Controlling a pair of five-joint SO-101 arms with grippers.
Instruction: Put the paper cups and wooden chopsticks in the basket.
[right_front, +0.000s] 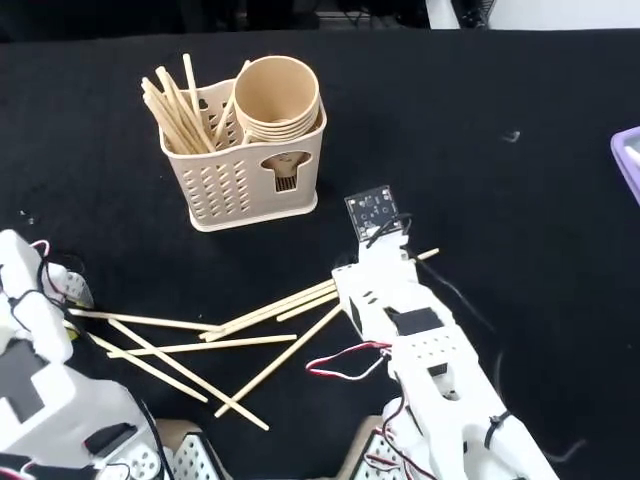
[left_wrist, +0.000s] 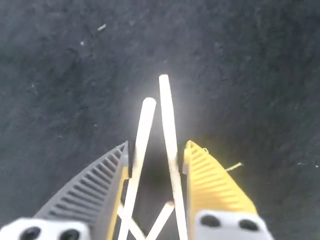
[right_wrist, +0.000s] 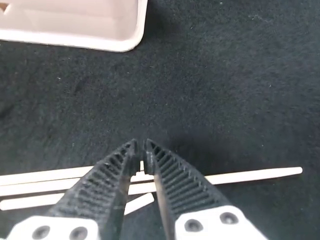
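A beige slotted basket (right_front: 245, 185) stands at the back of the black table, holding a stack of paper cups (right_front: 277, 95) and several upright wooden chopsticks (right_front: 178, 112). More chopsticks (right_front: 215, 345) lie scattered in front of it. My left gripper (left_wrist: 156, 147) is open low over the table, and the ends of two chopsticks (left_wrist: 167, 115) lie between its grey and yellow fingers. My right gripper (right_wrist: 141, 145) is shut, fingertips almost touching, and a long chopstick (right_wrist: 250, 174) crosses beneath its black fingers. I cannot tell whether it touches that chopstick.
The right arm (right_front: 410, 340) leans over the right end of the chopstick pile. The left arm (right_front: 40, 390) sits at the near left corner. A purple object (right_front: 627, 155) pokes in at the right edge. The basket's corner (right_wrist: 120, 35) lies just ahead of the right gripper.
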